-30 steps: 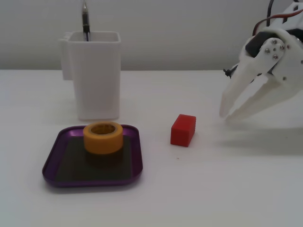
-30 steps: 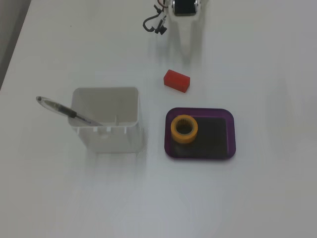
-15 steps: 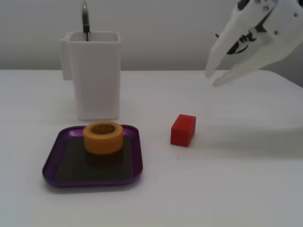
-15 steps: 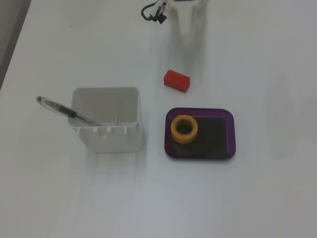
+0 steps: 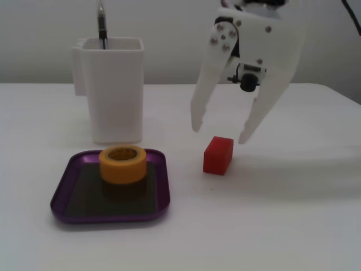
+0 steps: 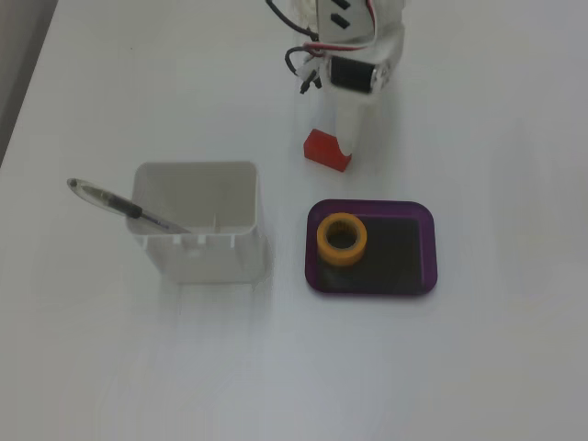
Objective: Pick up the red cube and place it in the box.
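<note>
The red cube point(image 5: 218, 155) lies on the white table, right of the purple box point(image 5: 62, 197). My white gripper point(image 5: 220, 132) hangs open just above and slightly behind the cube, one fingertip on each side of it, not touching it. In the other fixed view the gripper point(image 6: 344, 147) comes down from the top and partly covers the cube point(image 6: 323, 149), which lies just beyond the box point(image 6: 404, 253). The box holds a yellow tape roll point(image 5: 123, 164), not the cube.
A tall white pen holder point(image 5: 113, 90) with a pen point(image 5: 102, 25) stands behind the box. In the other fixed view the holder point(image 6: 197, 220) is left of the box, and the tape roll point(image 6: 342, 239) sits in the box's left half.
</note>
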